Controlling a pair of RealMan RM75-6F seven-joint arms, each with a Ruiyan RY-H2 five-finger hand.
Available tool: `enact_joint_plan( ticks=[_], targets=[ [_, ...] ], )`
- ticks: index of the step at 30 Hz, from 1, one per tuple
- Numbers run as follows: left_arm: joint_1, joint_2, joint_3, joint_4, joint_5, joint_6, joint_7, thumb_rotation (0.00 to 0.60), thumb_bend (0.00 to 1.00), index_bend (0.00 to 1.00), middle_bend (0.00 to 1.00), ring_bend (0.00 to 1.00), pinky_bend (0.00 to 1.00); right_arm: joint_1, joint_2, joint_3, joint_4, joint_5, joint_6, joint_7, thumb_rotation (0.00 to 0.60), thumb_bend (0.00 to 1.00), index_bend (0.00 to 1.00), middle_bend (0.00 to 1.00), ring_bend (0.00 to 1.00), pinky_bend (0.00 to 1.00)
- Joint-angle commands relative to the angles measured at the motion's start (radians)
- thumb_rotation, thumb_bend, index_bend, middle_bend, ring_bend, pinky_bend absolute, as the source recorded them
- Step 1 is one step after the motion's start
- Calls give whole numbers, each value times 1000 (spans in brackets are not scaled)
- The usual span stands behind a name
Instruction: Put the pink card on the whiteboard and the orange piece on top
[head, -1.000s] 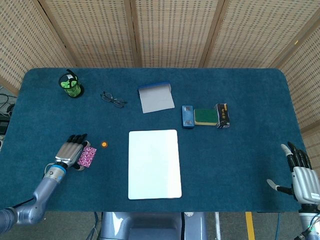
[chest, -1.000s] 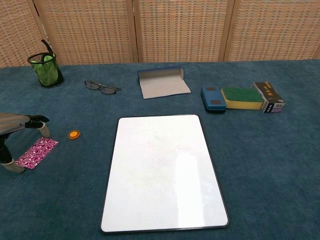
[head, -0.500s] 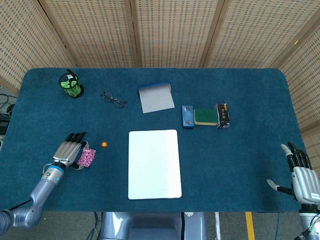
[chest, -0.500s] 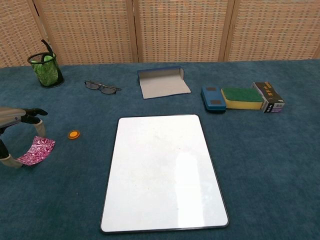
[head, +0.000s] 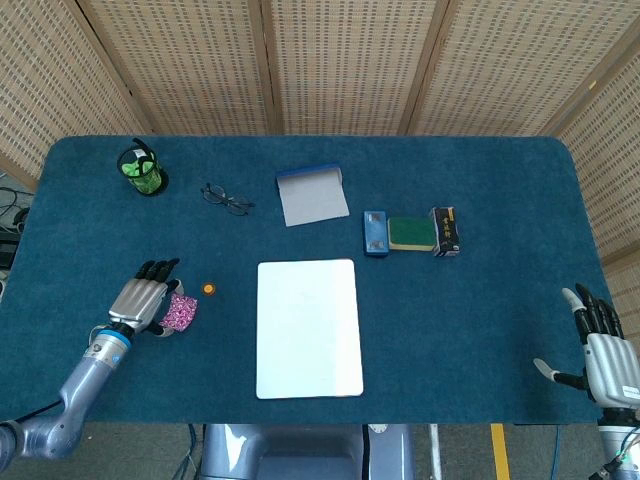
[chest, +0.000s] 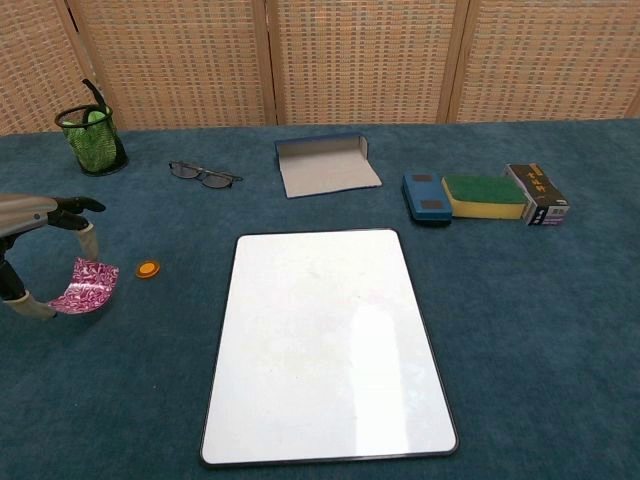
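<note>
1. Chest view shows our left hand (chest: 35, 255) gripping the pink card (chest: 88, 287), pinched between thumb and fingers, bowed and lifted off the table (chest: 540, 330) at the far left.
2. The whiteboard (chest: 325, 340) lies to the right of that hand, flat, its long axis running toward and away from us. The card must travel rightward across the table to reach it.
3. The orange piece (chest: 148, 268) sits on the table between the card and the whiteboard's left edge, just beside the card and apart from it. We judge the carry should pass over or around it.
4. Our left hand is by far the nearer to both task things. In the head view our right hand (head: 603, 345) rests at the table's near right corner, fingers spread, holding nothing.
5. The green mesh cup (chest: 90, 137) at the back left holds something dark and upright; we cannot tell what.
6. The card is not yet on the whiteboard, and the orange piece lies untouched.
</note>
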Motion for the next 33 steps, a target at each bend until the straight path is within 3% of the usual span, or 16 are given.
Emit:
enact_joint_plan(
  ticks=[1, 8, 14, 21, 33],
  targets=[
    [-11, 14, -15, -39, 3, 7, 9, 600, 0, 369, 0, 0, 0, 0, 0, 0, 0, 0, 0, 0, 600, 0, 0, 0, 0, 0],
    [-74, 10, -62, -123, -28, -11, 66, 600, 0, 370, 0, 0, 0, 0, -1, 0, 0, 1, 0, -2, 600, 0, 0, 0, 0, 0],
    [-174, -74, -106, -162, -173, -19, 213, 600, 0, 367, 0, 0, 0, 1, 0, 1, 0, 2, -1, 1, 600, 0, 0, 0, 0, 0],
    [-292, -197, -137, -115, -367, -35, 313, 600, 0, 366, 0, 0, 0, 2, 2, 1, 1, 6, -8, 9, 600, 0, 0, 0, 0, 0],
    [-378, -280, -156, -57, -437, -11, 323, 600, 0, 339, 0, 0, 0, 2, 3, 1, 3, 3, -8, 19, 600, 0, 0, 0, 0, 0]
  ],
)
